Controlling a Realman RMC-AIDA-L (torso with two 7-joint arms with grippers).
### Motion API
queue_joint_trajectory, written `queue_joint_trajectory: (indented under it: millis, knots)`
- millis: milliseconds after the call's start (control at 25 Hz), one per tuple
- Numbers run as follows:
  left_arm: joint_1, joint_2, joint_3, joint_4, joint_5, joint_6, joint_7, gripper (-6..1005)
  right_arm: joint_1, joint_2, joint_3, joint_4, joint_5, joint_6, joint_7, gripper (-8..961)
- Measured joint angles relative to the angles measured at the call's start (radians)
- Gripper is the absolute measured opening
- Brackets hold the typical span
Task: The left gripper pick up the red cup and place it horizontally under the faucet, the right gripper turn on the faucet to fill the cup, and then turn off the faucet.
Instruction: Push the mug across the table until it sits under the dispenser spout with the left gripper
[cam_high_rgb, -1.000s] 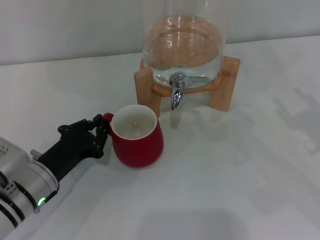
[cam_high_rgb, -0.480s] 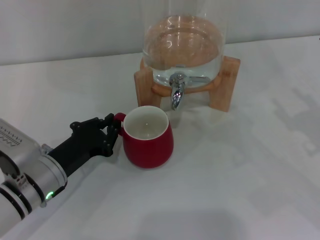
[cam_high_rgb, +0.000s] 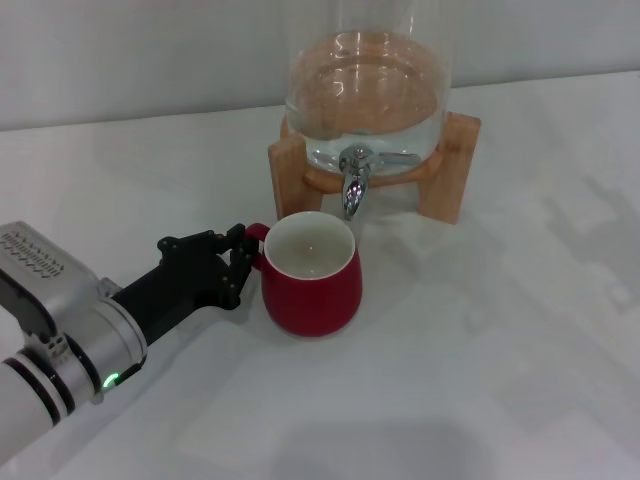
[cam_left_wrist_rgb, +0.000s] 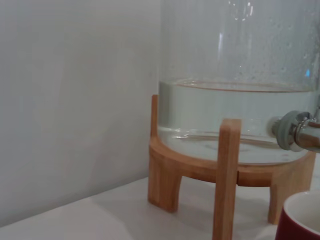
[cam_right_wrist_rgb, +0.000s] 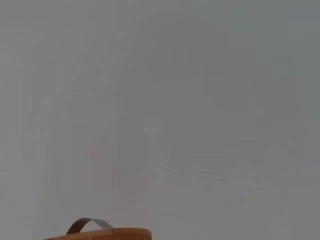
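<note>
White surface (cam_high_rgb: 480, 380) carries a rounded dark-red cup (cam_high_rgb: 312, 288), its handle clenched in the black left gripper (cam_high_rgb: 238, 262) jaws. Placing step: the cup sits just near of the chrome faucet (cam_high_rgb: 353, 180) and, I judge, wants nudging farther under the spout.

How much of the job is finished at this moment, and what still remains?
Done: the left gripper has the red cup by its handle, upright. In hand: bringing it to the faucet; its rim sits just before the spout, not clearly beneath. Left: final placement, then opening and closing the faucet. The right gripper is not visible.
</note>
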Motion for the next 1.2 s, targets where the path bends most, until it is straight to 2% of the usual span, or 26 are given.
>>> queue_joint_trajectory:
  millis: [1200]
  knots:
    - [-0.049, -0.002, -0.004, -0.006, 0.059, -0.066, -0.024, 134, -0.002, 0.0, 0.0, 0.003, 0.0, -0.009, 0.0, 754]
